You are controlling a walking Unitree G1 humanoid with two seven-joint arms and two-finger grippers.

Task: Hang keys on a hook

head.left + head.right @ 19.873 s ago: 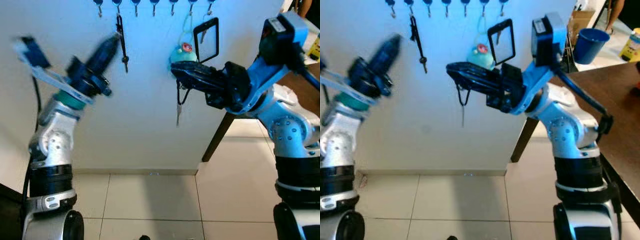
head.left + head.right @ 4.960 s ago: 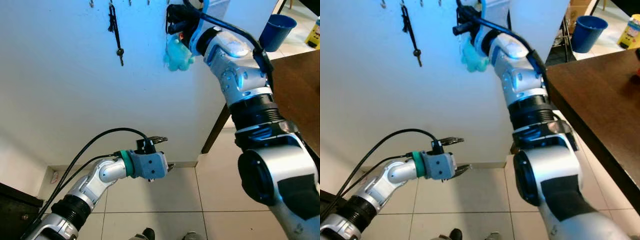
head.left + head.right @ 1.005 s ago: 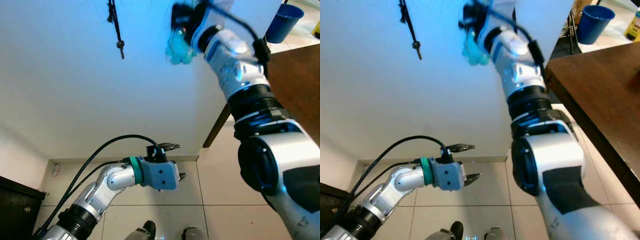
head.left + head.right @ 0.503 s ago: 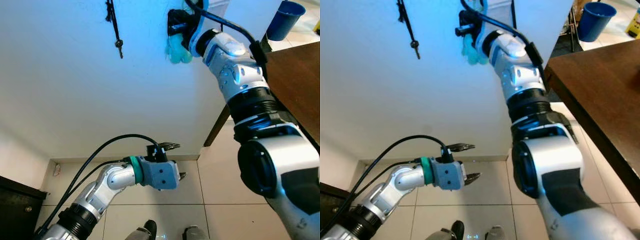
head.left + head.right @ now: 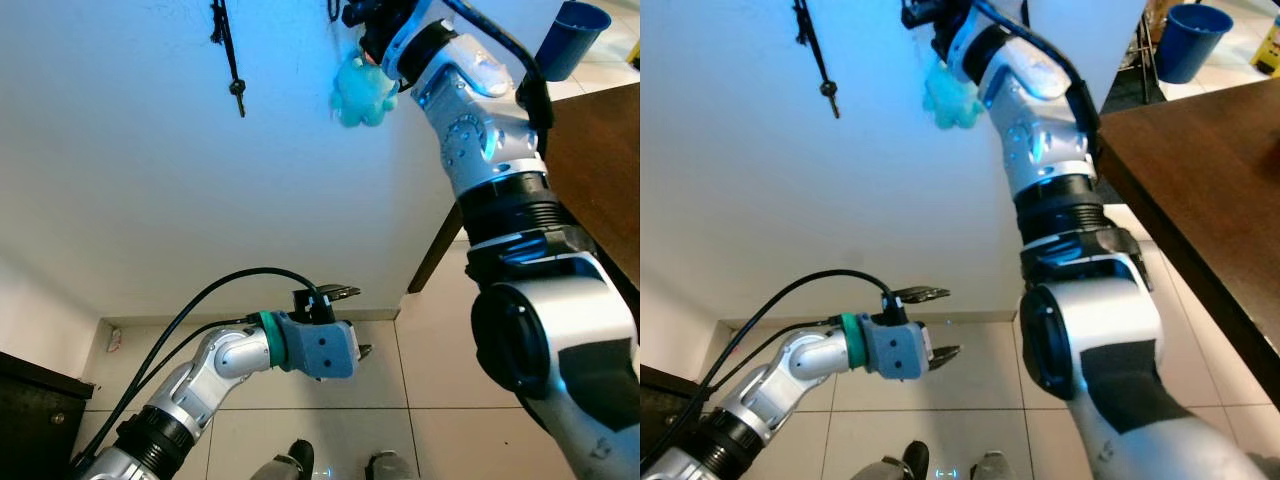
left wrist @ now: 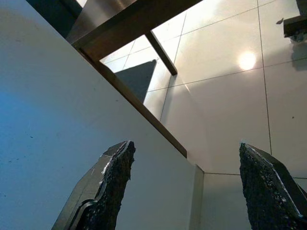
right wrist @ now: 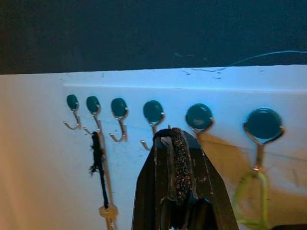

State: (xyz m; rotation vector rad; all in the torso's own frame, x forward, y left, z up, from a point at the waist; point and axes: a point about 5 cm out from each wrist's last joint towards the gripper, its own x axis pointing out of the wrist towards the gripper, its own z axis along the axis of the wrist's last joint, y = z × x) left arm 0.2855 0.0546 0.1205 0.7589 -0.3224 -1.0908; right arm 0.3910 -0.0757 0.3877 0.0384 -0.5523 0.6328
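Note:
My right gripper (image 7: pixel 175 138) is raised against the white wall at the row of green-capped hooks (image 7: pixel 153 113). It is shut on a black key ring (image 7: pixel 164 134), held just below and between two hooks. A teal plush charm (image 5: pixel 360 90) dangles from the green loop under the gripper. Another black lanyard with a key (image 5: pixel 229 52) hangs from a hook further left. A green loop (image 7: pixel 250 196) hangs from the hook furthest right in the wrist view. My left gripper (image 5: pixel 362 321) hangs low at table height, open and holding nothing.
A dark brown table (image 5: pixel 600 150) stands on the right, its leg (image 5: pixel 436 258) meeting the wall's end, with a blue cup (image 5: pixel 580 25) beyond it. Pale floor tiles (image 5: pixel 440 400) lie below. A black cabinet (image 5: pixel 30 410) sits at the lower left.
My right gripper has lifted a little higher toward the hooks, and the teal plush now swings out below it. The left arm has moved down to table height.

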